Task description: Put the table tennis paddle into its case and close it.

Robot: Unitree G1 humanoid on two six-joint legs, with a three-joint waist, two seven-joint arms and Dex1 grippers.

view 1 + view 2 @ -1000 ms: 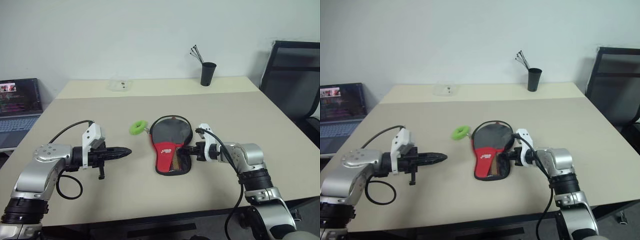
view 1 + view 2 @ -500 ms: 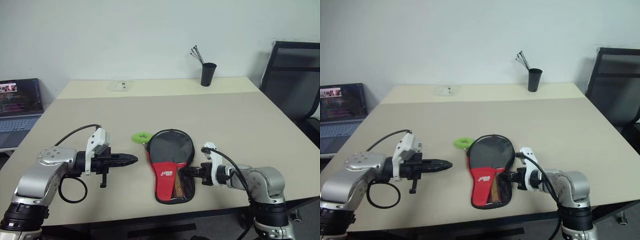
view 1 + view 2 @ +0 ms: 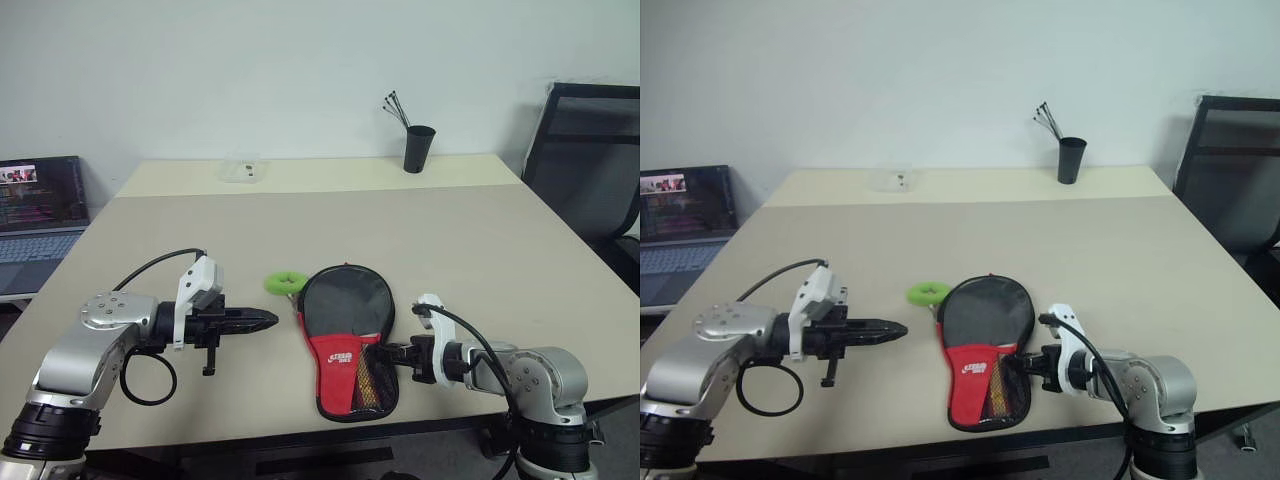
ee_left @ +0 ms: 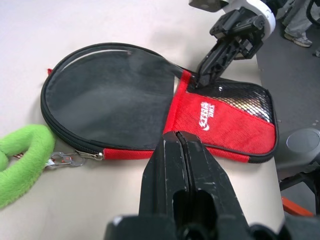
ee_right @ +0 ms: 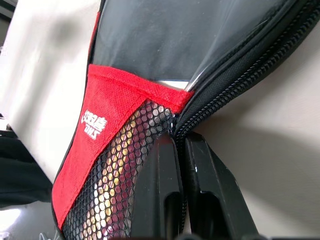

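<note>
You have the paddle-shaped black fabric zip case (image 3: 347,340) lying flat near the front edge of the beige tabletop (image 3: 450,240), its round end toward the middle of the table and its narrow end at the front edge. The round part is a glossy see-through plastic window ringed by a black toothed zipper; the narrow part carries a woven red panel with small white lettering too small for you to read, and beside it a black hexagonal mesh pocket. Through the mesh you can see red and yellow stripes, so the table tennis paddle sits inside the case.

Your right gripper (image 3: 392,352) has its two black fingers pressed together at the zipper on the case's right edge, where the red panel meets the plastic window; what exactly they pinch cannot be made out. Your left gripper (image 3: 268,319) is closed on nothing, pointing at the case from its left, apart from it.

A fuzzy bright green ring (image 3: 284,282) lies just beside the case's round end, with a small metal clip (image 4: 65,159) between them.

A black cup (image 3: 419,148) of thin sticks stands near the far edge.
</note>
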